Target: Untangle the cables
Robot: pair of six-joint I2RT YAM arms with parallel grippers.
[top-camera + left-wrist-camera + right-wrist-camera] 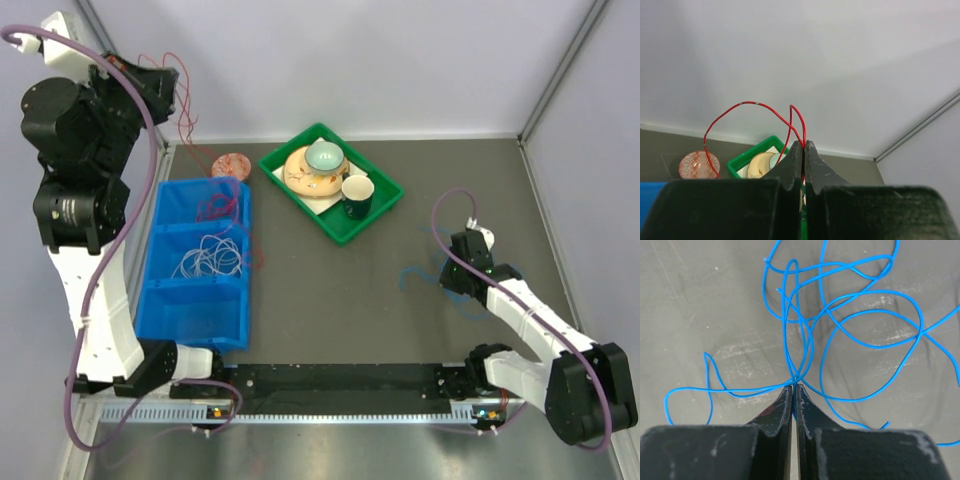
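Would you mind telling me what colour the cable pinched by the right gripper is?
The cable is blue, clearest in the right wrist view.

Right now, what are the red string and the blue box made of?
The red cable looks like thin wire in a shiny plastic coat: it holds springy arcs in the air instead of drooping. Its core is hidden. The blue bin looks like hard moulded plastic, smooth and glossy, with stiff straight dividers.

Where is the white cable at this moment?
In the top view, the white cable lies coiled in the middle compartment of the blue bin, on the table's left side beside the left arm.
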